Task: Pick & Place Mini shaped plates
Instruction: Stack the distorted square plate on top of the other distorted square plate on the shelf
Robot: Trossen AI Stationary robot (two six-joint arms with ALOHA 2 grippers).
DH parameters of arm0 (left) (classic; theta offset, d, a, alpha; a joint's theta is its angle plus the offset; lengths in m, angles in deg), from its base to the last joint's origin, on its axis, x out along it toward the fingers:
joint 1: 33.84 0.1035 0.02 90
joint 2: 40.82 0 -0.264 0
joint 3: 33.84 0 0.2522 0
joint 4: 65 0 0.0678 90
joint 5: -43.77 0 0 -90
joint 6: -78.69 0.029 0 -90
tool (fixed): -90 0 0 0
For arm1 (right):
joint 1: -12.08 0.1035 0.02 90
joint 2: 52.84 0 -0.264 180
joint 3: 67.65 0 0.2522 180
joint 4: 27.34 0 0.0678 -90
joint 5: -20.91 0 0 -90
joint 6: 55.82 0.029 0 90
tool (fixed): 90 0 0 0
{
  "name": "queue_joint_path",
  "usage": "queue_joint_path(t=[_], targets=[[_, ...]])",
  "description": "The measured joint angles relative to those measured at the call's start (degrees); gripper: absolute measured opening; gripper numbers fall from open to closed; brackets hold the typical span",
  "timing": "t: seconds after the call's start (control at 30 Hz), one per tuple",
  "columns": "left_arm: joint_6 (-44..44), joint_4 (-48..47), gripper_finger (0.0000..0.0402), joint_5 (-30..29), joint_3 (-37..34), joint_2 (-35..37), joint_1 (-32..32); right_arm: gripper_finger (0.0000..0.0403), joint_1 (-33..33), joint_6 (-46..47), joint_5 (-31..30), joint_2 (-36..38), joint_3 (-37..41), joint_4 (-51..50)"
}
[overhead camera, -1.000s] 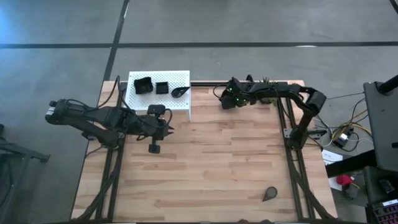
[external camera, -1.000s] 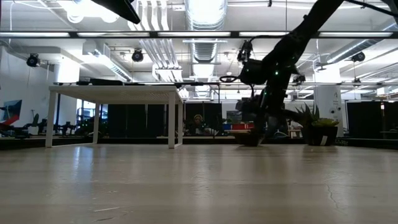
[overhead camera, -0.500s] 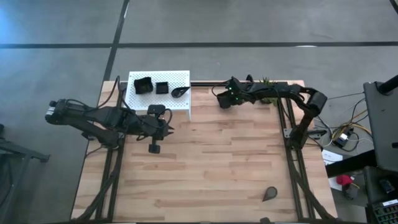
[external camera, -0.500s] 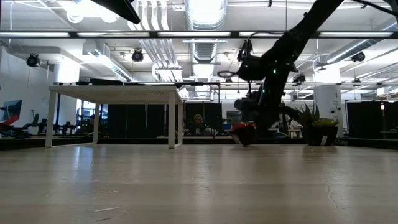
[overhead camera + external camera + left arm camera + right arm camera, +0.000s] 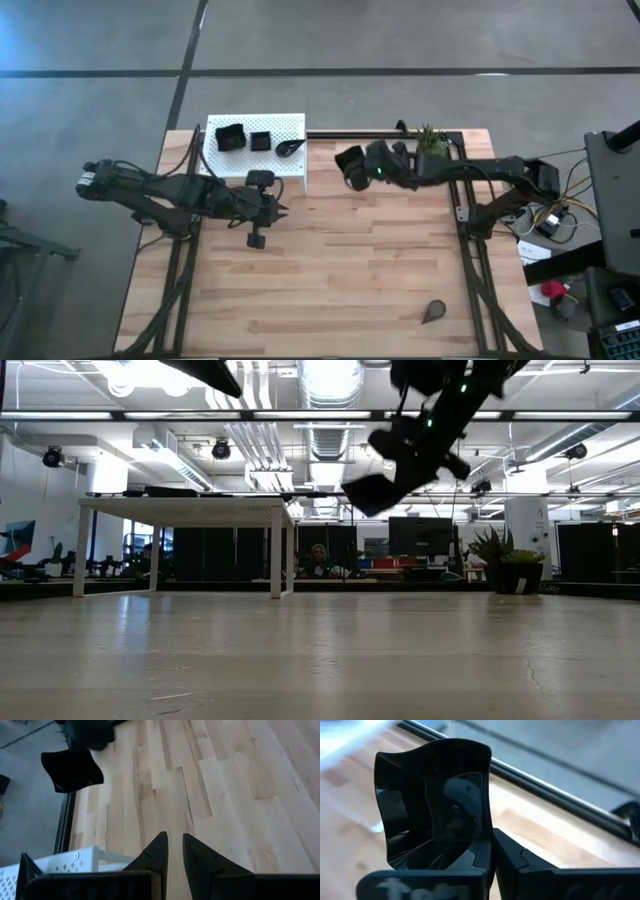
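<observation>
From above, the right gripper [image 5: 356, 166] hangs over the far part of the wooden table [image 5: 340, 270], just beside the white perforated platform [image 5: 290, 178], clamped on a black dish with upturned rim [image 5: 349, 160]. On the platform sit a larger black dish [image 5: 231, 137], a small square dish [image 5: 260, 141] and a teardrop dish [image 5: 291, 146], all about midway between its near and far edges. The left gripper [image 5: 284, 209] hangs high by the platform's near edge, with a small black piece [image 5: 255, 240] on the table near it. Another teardrop plate [image 5: 434, 312] lies well apart, close to the table's near right corner; the wide middle of the table is bare wood. A green potted plant [image 5: 431, 138] stands at the far edge.

At table level, the held dish [image 5: 368, 493] hangs well clear of the tabletop.

The left wrist shows its fingers [image 5: 156, 854] narrowly parted, holding nothing, above open planks.

The right wrist shows the dish [image 5: 436, 800] pinched by its rim between closed fingers [image 5: 512, 856].
</observation>
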Motion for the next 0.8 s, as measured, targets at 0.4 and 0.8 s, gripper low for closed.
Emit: queue_joint_path(t=[0.4, 0.8], targets=[[0.8, 16.8, 0.0053, -13.1, 0.0, -6.6, 0.0, 0.0008, 19.5, -0.9, -15.5, 1.1, -0.8, 2.6], [1.4, 25.5, 0.0053, -23.4, 0.0, -13.4, 0.2, 0.0008, 22.2, -6.5, -18.8, -7.5, -8.9, 2.5]])
